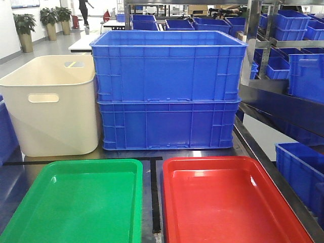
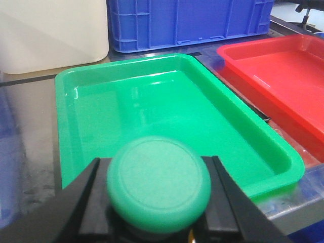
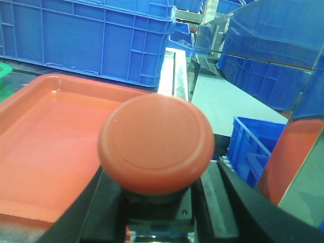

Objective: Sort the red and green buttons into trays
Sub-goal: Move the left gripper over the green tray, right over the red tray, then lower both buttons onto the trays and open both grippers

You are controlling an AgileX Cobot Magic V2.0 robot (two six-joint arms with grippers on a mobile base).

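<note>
Jaws of the left gripper [image 2: 157, 190] are pinching the green button [image 2: 158, 183] from both sides, partly closed, with the black fingers sitting tight against it under the cap. Jaws of the right gripper [image 3: 157, 202] are doing the same with the red button [image 3: 156, 143], one finger flanking each side of its dark base.

- The green button is hanging at the near edge of the green tray [image 2: 152, 109]; whether it is past the rim, I cannot tell.
- The red button is hovering by the near right part of the red tray [image 3: 45, 126].
- In the front view both trays are lying bare, side by side, in front of the blue bins [image 1: 167, 66] and cream tub [image 1: 50, 111].

Judging progress: both pickups look done and each button is facing its matching colour. Both releases are left to do, so nothing is sorted yet.
</note>
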